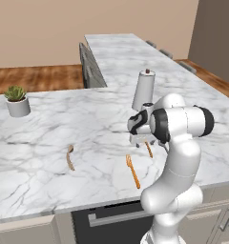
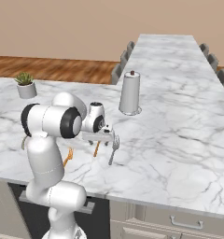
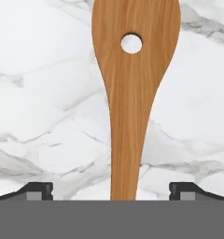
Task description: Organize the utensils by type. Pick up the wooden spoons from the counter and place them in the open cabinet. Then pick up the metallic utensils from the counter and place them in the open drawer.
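Note:
My gripper hangs low over the white marble counter, open. Its two fingertips straddle the handle of the longer orange-brown wooden spoon, which lies flat and has a hole in its bowl. The pale tan spoon lies well to the left. The orange-copper fork lies near the front edge. The grey steel fork rests just right of the gripper. Both the open cabinet and the open drawer are out of view.
A tall white canister stands on the counter just behind the gripper. A small potted plant sits at the far left. Chairs line the long counter wing that runs away beyond.

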You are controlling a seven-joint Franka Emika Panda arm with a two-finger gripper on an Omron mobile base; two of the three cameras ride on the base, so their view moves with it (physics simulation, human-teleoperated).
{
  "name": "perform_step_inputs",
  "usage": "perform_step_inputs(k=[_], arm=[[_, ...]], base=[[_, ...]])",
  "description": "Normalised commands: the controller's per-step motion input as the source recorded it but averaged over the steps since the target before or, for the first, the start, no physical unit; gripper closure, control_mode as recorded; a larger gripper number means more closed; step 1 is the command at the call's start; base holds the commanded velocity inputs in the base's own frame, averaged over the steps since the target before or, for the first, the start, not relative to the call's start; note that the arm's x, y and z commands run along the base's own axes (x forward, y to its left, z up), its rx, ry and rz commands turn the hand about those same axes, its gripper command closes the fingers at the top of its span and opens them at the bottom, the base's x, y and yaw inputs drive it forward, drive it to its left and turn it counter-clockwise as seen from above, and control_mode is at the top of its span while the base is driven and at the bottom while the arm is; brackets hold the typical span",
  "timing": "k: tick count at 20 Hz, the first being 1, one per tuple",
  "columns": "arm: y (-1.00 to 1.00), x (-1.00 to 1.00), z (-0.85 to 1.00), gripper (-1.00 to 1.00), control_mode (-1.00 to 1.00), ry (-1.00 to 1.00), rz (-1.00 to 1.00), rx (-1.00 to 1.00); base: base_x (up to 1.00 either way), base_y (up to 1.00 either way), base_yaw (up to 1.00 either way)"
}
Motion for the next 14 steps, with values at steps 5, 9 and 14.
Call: perform_step_inputs(k=[5, 9, 14], arm=[[-0.07, -0.01, -0.25, 1.0, -1.0, 0.0, 0.0, 0.0], [-0.11, -0.01, -0.03, 1.0, -1.0, 0.0, 0.06, 0.0], [-0.1, -0.08, 0.32, 1.0, -1.0, 0.0, 0.13, 0.01]], base=[[0.0, 0.0, 0.0], [0.0, 0.0, 0.0], [0.0, 0.0, 0.0]])
